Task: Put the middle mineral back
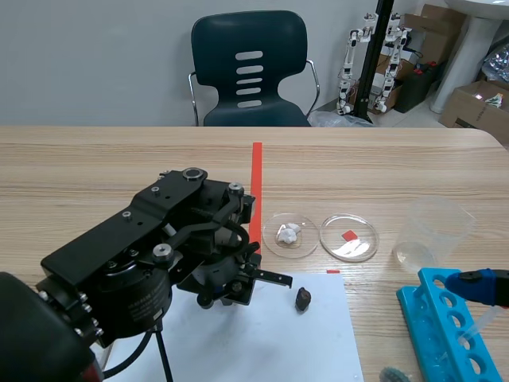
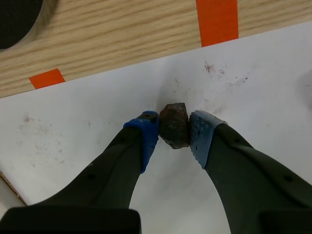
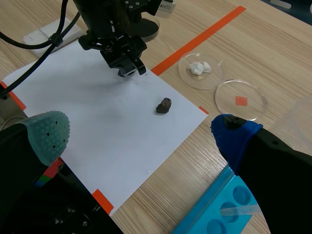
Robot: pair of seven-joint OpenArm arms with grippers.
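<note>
My left gripper [image 2: 173,132] is clamped on the middle mineral [image 2: 174,126], a dark brown, rough, lumpy stone. It sits pinched between my dotted blue pads [image 2: 147,136] over the smooth white paper sheet [image 2: 253,87], near the edge by the orange tape. A second dark mineral [image 3: 164,105], small and knobbly, lies apart on the sheet. My right gripper [image 3: 141,134] stands wide apart, holding nothing.

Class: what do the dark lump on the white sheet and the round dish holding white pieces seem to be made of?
Dark lump: apparently rough, matt, brownish-black stone, irregular in shape. Round dish: clear, glossy glass or plastic, I cannot tell which; wood grain shows through it.
</note>
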